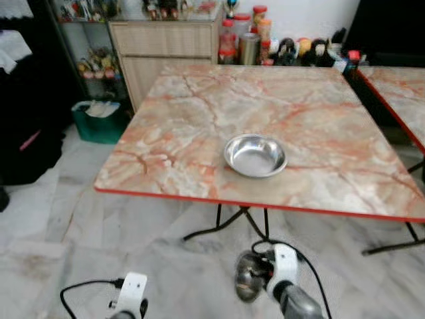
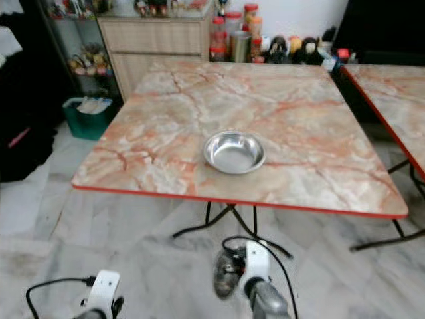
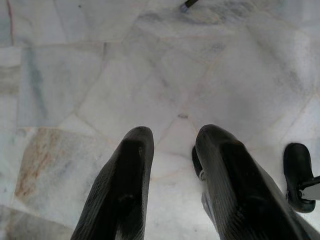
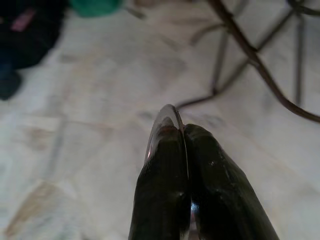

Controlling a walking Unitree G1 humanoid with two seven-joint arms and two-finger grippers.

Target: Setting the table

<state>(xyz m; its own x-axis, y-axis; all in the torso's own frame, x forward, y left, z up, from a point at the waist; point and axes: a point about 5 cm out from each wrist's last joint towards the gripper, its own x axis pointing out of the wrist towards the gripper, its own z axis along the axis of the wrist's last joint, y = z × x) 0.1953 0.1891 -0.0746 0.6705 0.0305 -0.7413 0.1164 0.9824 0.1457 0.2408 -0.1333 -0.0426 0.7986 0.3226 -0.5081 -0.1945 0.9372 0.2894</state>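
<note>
Shiny steel bowl (image 1: pixel 255 155) upright on marble table (image 1: pixel 319 113); second bowl (image 1: pixel 246 276) held on edge

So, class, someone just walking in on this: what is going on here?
A humanoid robot stands before a marble-patterned table that it is setting. One steel bowl already sits near the table's front edge. The right gripper, held low over the floor, is shut on the rim of a second steel bowl. The left gripper hangs open above the floor tiles, holding nothing.

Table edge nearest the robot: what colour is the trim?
Red, a thin band running under the pinkish marble-patterned table top; clearest in the left eye view.
</note>
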